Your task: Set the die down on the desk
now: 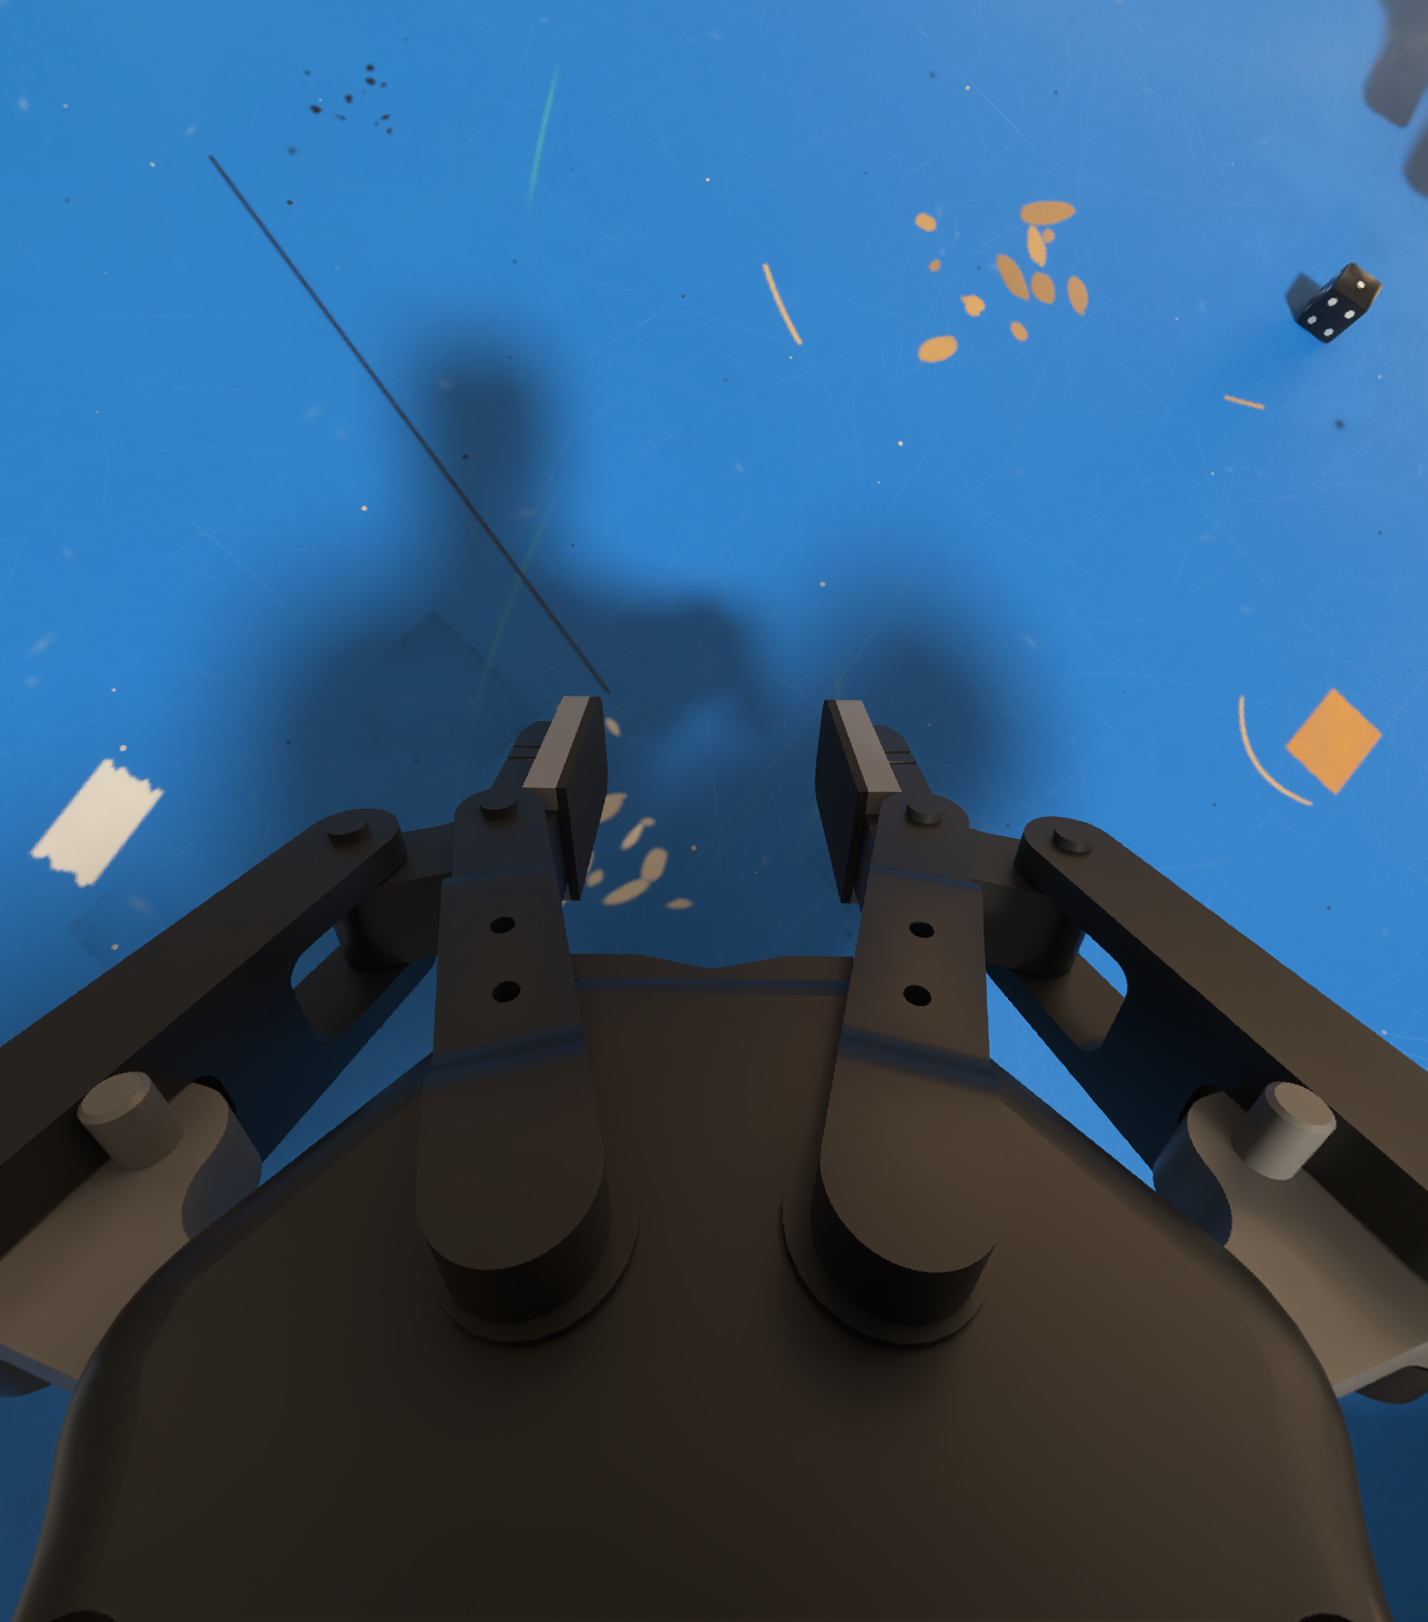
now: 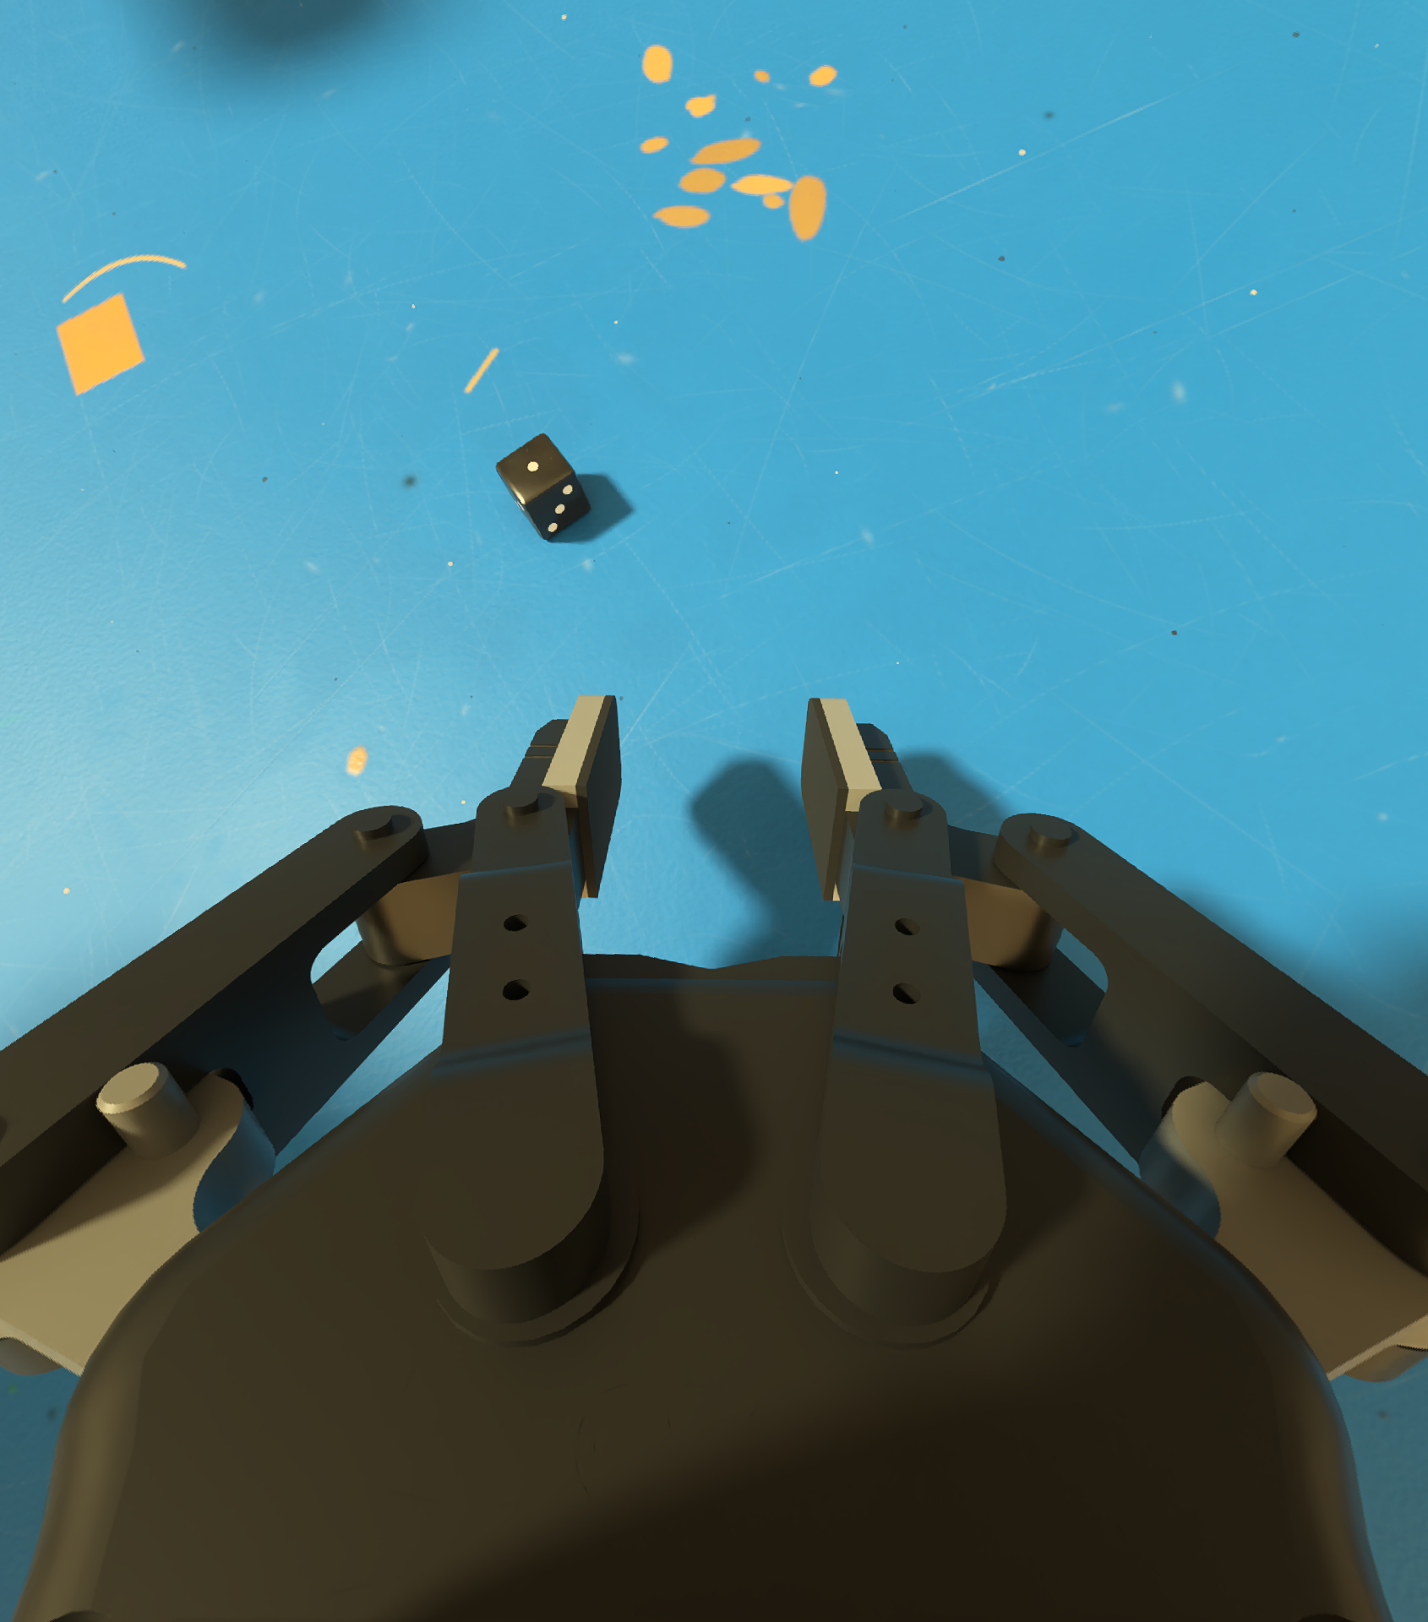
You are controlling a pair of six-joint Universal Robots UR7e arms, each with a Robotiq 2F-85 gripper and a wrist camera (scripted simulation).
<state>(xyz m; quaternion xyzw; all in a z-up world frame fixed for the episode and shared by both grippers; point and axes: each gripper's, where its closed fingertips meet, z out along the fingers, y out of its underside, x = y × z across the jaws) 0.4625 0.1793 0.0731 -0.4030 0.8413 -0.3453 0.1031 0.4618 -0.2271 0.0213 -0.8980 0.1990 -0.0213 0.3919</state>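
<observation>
A small black cube die with white pips [image 2: 545, 487] sits on the scuffed blue tabletop [image 2: 1132, 439], free of both arms, with one pip facing up. It lies ahead and slightly left of the right gripper [image 2: 711, 794], whose dark fingers [image 2: 592, 790] are spread apart with nothing between them. The left gripper [image 1: 711, 794] hangs over its own shadow, fingers likewise apart and empty, with the die [image 1: 1336, 303] far off toward its upper right. Orange paint flecks [image 2: 732, 154] and an orange square patch [image 2: 99, 343] mark the tabletop nearby.
</observation>
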